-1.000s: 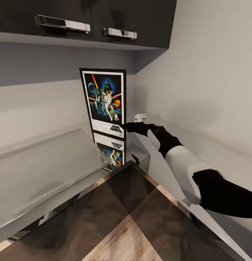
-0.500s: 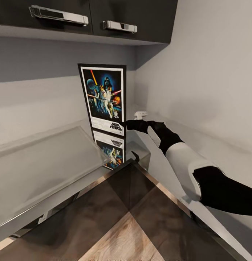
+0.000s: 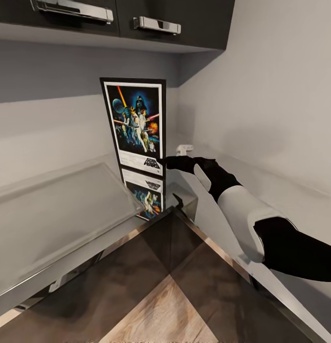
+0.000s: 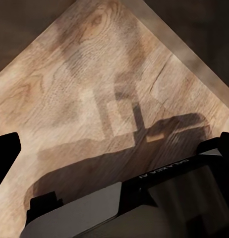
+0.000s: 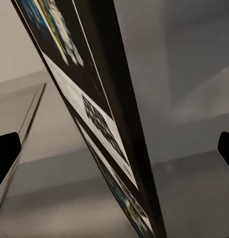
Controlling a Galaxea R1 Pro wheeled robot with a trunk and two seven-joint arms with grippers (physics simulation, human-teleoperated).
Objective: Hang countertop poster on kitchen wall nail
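The right gripper's [image 3: 161,162] fingertips are hidden behind the poster's [image 3: 136,125] edge.

Poster [image 3: 135,125] stays put against back wall: top edge no nearer upper cabinets [image 3: 137,14] than a second ago, bottom edge lifts no farther off desk [image 3: 65,214]. No gap widens between poster and its mirrored reflection [image 3: 145,196] in glossy top. Right gripper [image 3: 163,162], at poster's lower right corner, stays still with it. Whole head view slides down a little, cabinet handles [image 3: 156,25] closer to picture's top edge: camera move.
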